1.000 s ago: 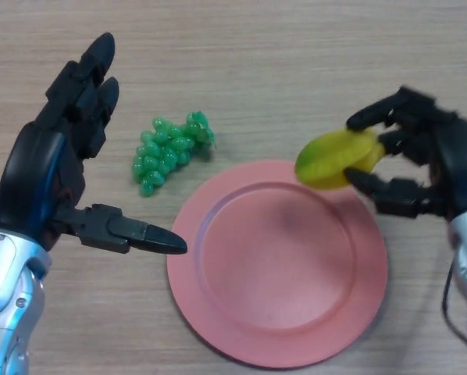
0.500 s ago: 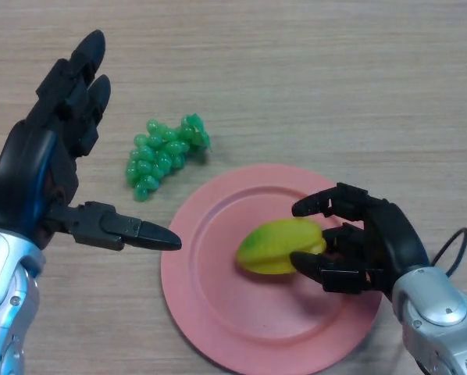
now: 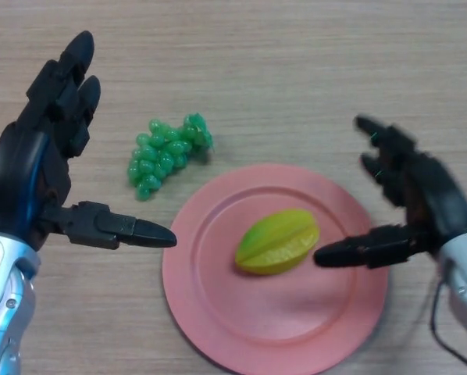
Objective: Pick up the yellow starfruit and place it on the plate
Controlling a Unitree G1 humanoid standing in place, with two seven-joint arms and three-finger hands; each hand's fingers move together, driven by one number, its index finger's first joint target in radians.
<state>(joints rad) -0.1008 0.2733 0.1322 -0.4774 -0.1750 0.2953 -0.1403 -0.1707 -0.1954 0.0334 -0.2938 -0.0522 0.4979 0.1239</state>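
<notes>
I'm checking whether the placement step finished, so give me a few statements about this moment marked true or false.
1. The yellow starfruit lies on the pink plate. True.
2. The right hand is curled round the starfruit. False: its fingers are spread open, and only the thumb tip points near the fruit's right end.
3. The green grapes sit on the plate. False: they lie on the wooden table, off the plate's upper left.
4. The left hand is open and holds nothing. True: it shows at the view's left, beside the plate.
5. The plate holds two fruits. False: only the starfruit.
</notes>
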